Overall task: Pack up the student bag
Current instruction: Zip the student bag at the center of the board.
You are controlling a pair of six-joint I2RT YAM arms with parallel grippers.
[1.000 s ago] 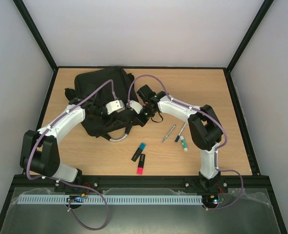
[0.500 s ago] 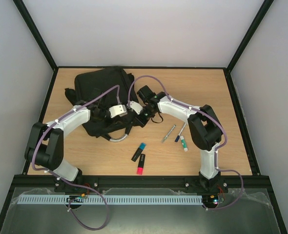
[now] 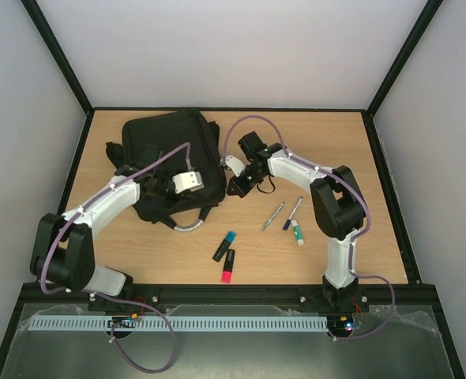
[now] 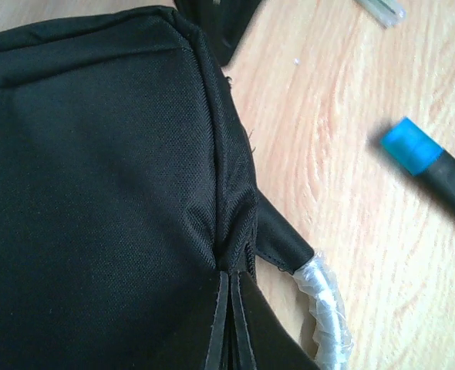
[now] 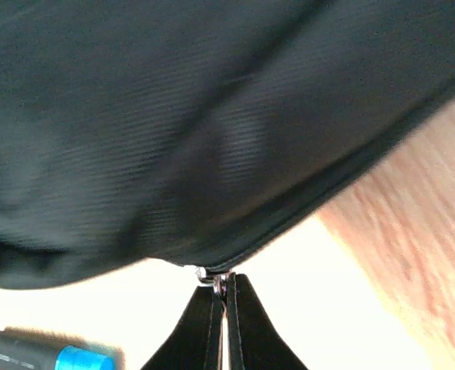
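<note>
Left end effector [image 4: 230, 287] has snapped shut since a second ago and is now clenched on the student bag [image 3: 170, 154] at its corner seam, beside the grey handle [image 4: 325, 307]. Right end effector [image 5: 226, 285] stays pinched on the zip pull [image 5: 208, 274]. The bag is black and slumped, lying far-left on the counter [image 3: 336, 142].
</note>
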